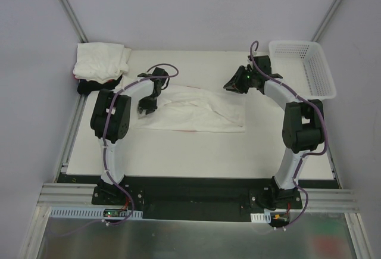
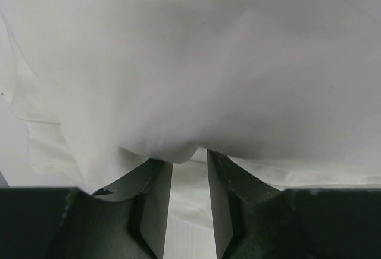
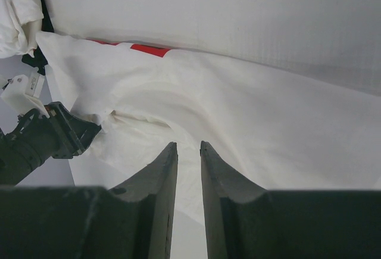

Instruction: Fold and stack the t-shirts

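A white t-shirt (image 1: 196, 111) lies spread and wrinkled across the middle of the table. A strip of red print (image 3: 149, 49) shows at its far edge. A pile of white shirts (image 1: 101, 61) sits at the back left on a black shirt (image 1: 89, 86). My left gripper (image 1: 146, 107) is low at the spread shirt's left edge. Its fingers (image 2: 155, 199) stand apart and white cloth (image 2: 196, 74) drapes over their tips. My right gripper (image 1: 232, 85) hovers over the shirt's back right part. Its fingers (image 3: 164, 175) stand a narrow gap apart with nothing between them.
A white mesh basket (image 1: 303, 68) stands at the back right corner. The left arm's gripper also shows at the left in the right wrist view (image 3: 53, 137). Bare table (image 1: 196, 155) lies in front of the shirt.
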Controlling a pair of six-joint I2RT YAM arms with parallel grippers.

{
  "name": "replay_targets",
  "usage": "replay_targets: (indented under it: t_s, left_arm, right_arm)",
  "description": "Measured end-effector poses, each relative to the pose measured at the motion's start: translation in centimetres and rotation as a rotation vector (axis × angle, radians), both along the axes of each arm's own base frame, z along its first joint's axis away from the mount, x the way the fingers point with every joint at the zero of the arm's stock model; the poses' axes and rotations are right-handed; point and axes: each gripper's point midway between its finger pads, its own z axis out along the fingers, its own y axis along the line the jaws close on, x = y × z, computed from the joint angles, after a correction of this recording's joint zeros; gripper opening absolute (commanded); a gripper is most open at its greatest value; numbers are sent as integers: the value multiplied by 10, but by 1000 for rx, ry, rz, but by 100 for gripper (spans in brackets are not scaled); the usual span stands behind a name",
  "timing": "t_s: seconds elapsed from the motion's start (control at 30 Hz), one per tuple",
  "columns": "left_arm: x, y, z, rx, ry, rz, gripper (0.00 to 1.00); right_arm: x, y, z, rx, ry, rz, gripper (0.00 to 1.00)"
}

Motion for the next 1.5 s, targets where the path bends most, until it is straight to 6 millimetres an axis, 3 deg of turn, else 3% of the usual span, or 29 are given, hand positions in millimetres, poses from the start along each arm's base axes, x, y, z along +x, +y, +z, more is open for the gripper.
replay_targets:
  t_s: [0.47, 0.63, 1.13, 1.5]
  left_arm:
    - [0, -1, -3, 2, 12, 0, 12]
    - [0, -1, -4, 0, 14, 0, 0]
    - [2, -3, -1, -2, 9, -4, 0]
    - [28, -35, 47, -9, -103, -56, 0]
  right_arm:
    - [3, -6, 0, 3, -1, -16, 24]
    - [1, -7, -3, 2, 6, -18, 23]
    - [1, -7, -4, 4, 6, -20, 21]
    - [2, -5, -2, 17, 5, -18, 20]
